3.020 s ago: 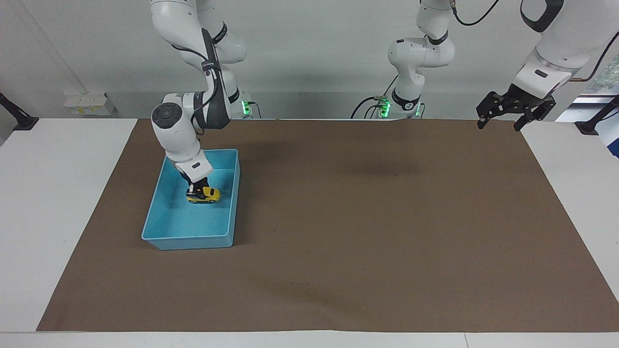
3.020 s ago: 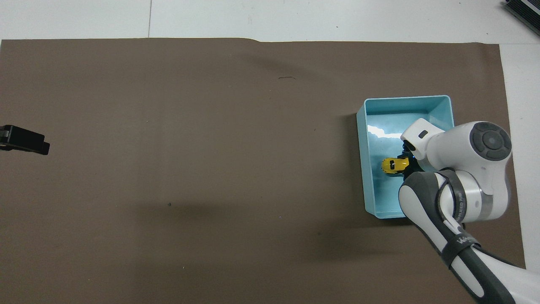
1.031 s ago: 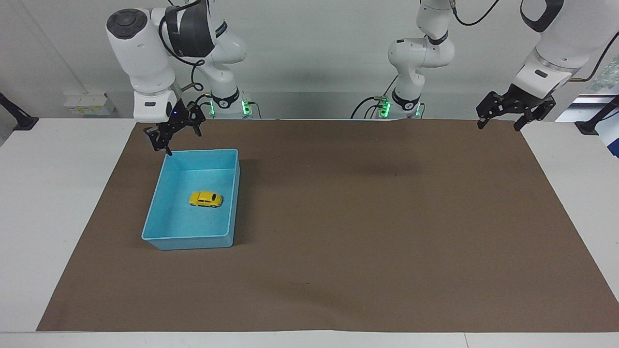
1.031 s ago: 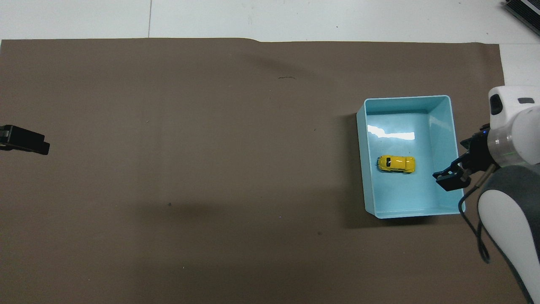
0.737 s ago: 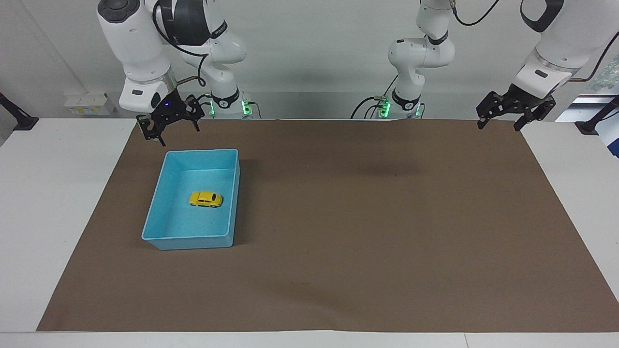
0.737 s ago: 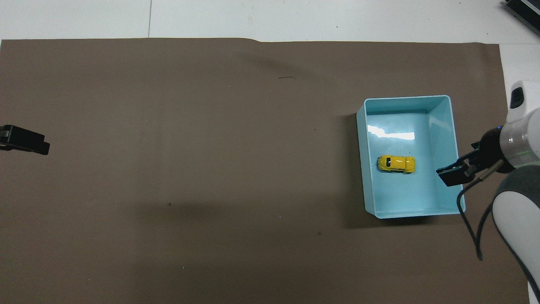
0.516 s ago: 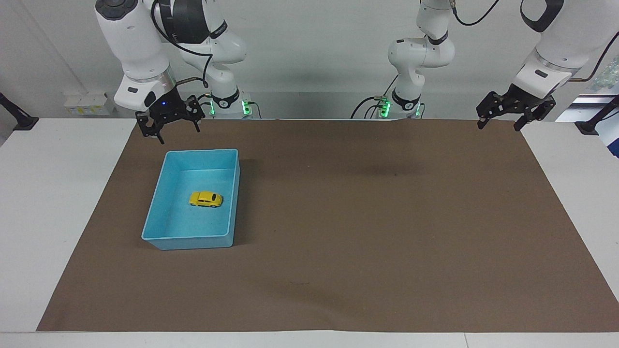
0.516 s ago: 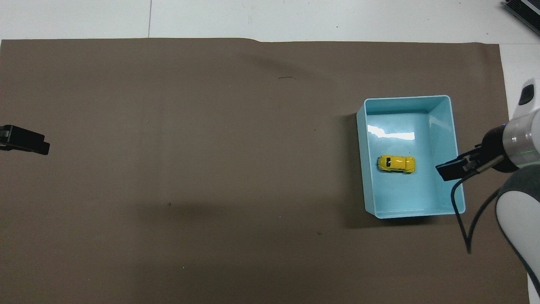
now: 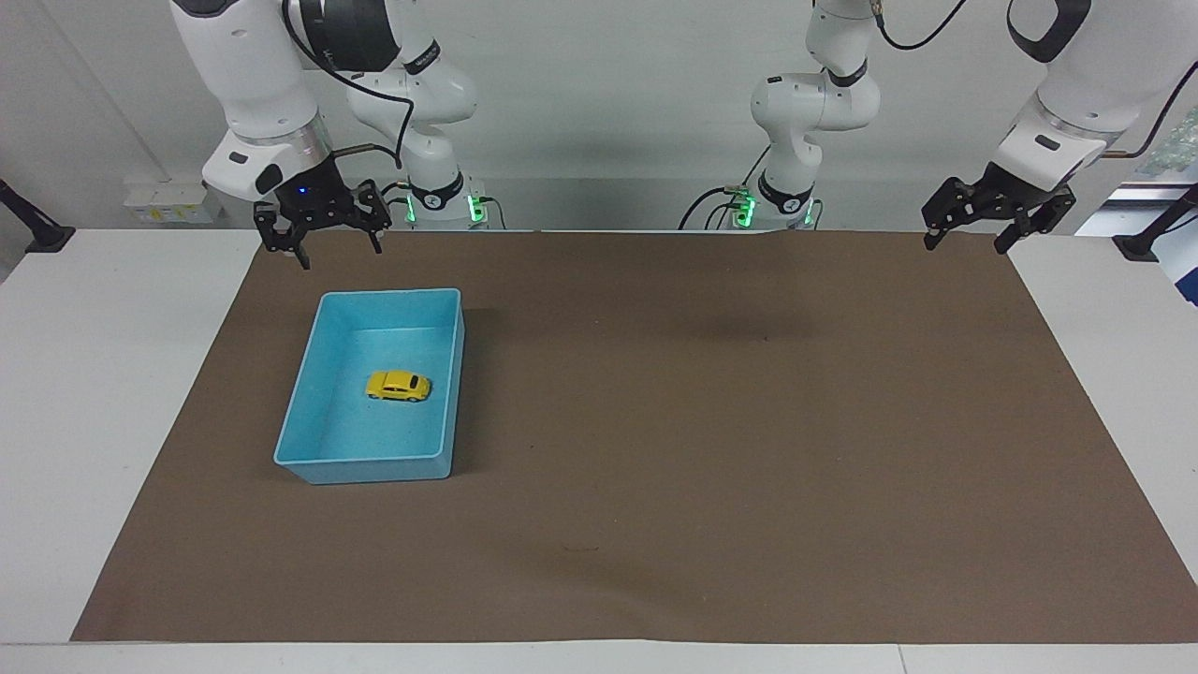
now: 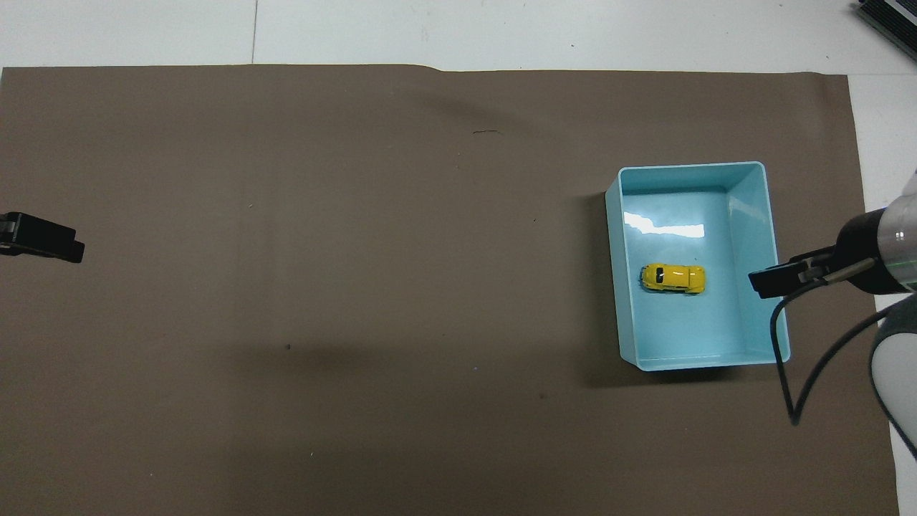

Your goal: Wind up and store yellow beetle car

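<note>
The yellow beetle car point(image 9: 399, 386) stands on its wheels on the floor of the light blue bin point(image 9: 360, 464), near the middle, with nothing touching it. It also shows in the overhead view point(image 10: 672, 279), inside the bin point(image 10: 620, 301). My right gripper point(image 9: 339, 251) is open and empty, raised high above the bin at the right arm's end of the table, well apart from the car; it also shows in the overhead view point(image 10: 781, 280). My left gripper point(image 9: 966, 245) is open and empty, and waits raised at the left arm's end; its tip shows in the overhead view point(image 10: 43, 240).
A brown mat point(image 9: 711, 440) covers most of the white table point(image 9: 103, 393). The bin is the only thing standing on the mat. Black clamp mounts point(image 9: 37, 234) stand at both ends of the table.
My right gripper has let go of the car in the bin, opened and risen almost straight up. The car stays in the bin. The left arm has not moved.
</note>
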`<state>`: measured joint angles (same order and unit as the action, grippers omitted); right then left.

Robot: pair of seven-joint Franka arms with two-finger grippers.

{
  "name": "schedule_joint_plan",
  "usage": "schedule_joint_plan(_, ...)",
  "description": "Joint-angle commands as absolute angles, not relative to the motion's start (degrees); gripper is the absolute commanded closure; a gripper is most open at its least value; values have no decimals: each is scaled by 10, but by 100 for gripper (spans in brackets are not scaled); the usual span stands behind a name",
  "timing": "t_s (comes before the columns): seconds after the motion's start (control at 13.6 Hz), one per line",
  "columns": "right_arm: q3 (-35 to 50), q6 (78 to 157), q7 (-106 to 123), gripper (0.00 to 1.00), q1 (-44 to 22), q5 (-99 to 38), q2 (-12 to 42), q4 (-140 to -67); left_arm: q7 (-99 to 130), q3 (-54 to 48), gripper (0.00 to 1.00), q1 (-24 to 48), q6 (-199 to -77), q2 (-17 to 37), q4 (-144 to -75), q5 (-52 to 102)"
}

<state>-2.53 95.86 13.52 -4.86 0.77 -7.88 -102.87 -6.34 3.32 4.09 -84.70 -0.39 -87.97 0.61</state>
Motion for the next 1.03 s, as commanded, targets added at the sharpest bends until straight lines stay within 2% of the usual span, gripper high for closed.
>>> schedule_joint_plan(0.0, -30, 941, 114, 0, -40, -6, -92, -1020, -59, 31, 0, 38, -840, -8, -882, -4)
schedule_joint_plan(0.96, -39, 926, 72, 0, -41, -32, -92, -1006, -59, 31, 0, 38, -840, -8, -882, -4)
